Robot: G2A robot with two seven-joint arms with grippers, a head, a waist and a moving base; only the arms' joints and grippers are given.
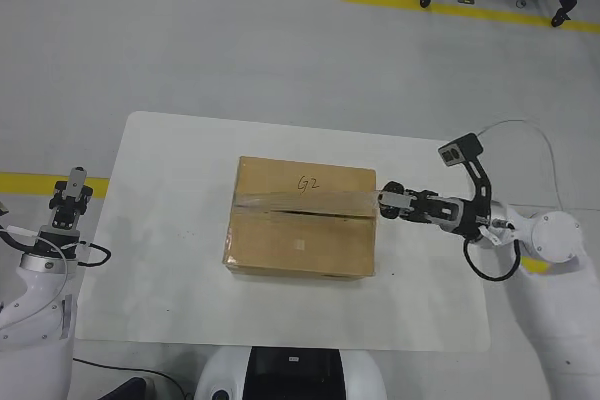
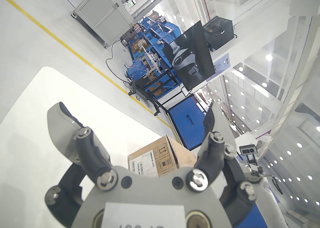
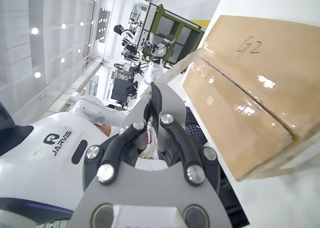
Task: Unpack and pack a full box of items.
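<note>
Flaps closed, the box (image 1: 300,235) keeps its contents out of sight. At its 3 o'clock edge, the end of the tape strip (image 3: 175,68) vanishes between the pressed-together fingers of the right gripper (image 3: 152,85). The right wrist view's edge cuts off part of the box.

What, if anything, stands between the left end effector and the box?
Nothing visible does. The left end effector, open, is at the table's left edge. Only bare tabletop lies between it and the closed, taped box at the middle.
</note>
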